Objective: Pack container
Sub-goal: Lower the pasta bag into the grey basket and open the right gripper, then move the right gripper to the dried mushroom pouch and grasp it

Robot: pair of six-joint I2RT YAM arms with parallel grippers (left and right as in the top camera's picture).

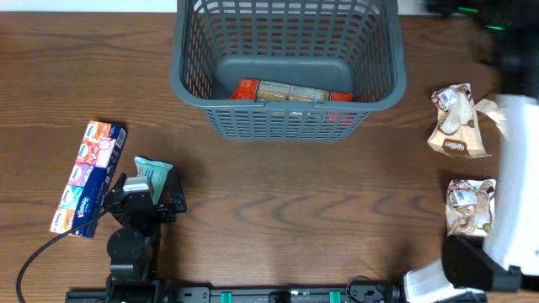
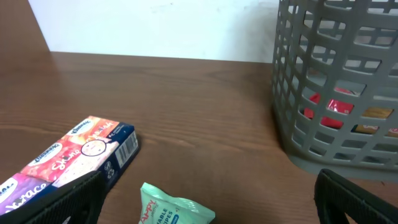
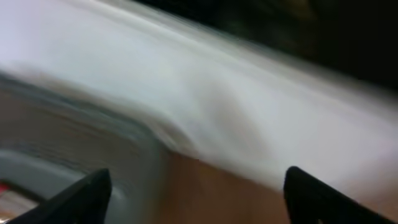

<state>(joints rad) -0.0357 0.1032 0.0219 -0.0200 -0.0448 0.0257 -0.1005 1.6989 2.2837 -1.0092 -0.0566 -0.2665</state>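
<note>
- Here the left gripper [image 2: 208, 198] stands spread wide and grips nothing; we see its two dark fingers [image 2: 74, 202] at the lower corners of its wrist view.
- Between those fingers, close in, lies a mint-green pack [image 2: 176, 210]; neither finger touches it, so far as we can tell.
- Just outside the left-hand finger a colourful box [image 2: 74, 152] lies flat on the table [image 2: 199, 112].
- Ahead of the fingers and off to their right stands the basket [image 2: 336, 93], upright and well apart from them.
- Through its slotted wall we make out red and tan packs [image 1: 290, 91] lying on its base.
- The right wrist view is smeared and blurred, yet we see the right gripper [image 3: 199, 202] as two dark fingers [image 3: 81, 202] set far apart with nothing between them: open and empty.
- Beyond those fingers we see pale streaks and a grey curve low on the left; what they are we cannot tell.
- From above, the right arm [image 1: 515, 168] is a white blur at the table's right edge, and two brown-and-white bags [image 1: 459, 122] lie just beside it, far from the left fingers.
</note>
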